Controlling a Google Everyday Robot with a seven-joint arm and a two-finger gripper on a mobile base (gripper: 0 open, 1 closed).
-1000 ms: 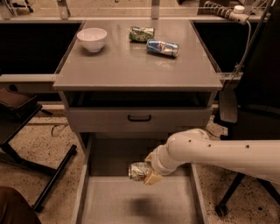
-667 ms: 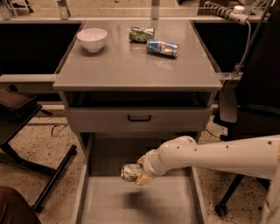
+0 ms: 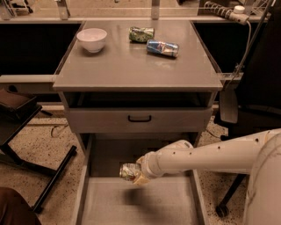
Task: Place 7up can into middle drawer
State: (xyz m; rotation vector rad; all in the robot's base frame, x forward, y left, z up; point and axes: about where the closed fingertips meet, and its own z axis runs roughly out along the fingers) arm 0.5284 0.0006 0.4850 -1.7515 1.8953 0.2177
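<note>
Upon the grey worktop (image 3: 131,66) a white bowl (image 3: 91,39), a green can (image 3: 141,34) and a blue can (image 3: 162,48) are seen. Below, the 7up can (image 3: 129,171) is held by the gripper (image 3: 139,174) (clamped around it) above the open middle drawer (image 3: 145,204).

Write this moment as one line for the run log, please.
tool: holds 7up can | place: over open middle drawer | can: not touching drawer floor | release: not yet done

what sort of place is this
Probably an office or lab workspace: a grey drawer cabinet, a wheeled office chair on the right, and a power strip on the back ledge. The gripper holds the 7up can just above the open middle drawer.
</note>
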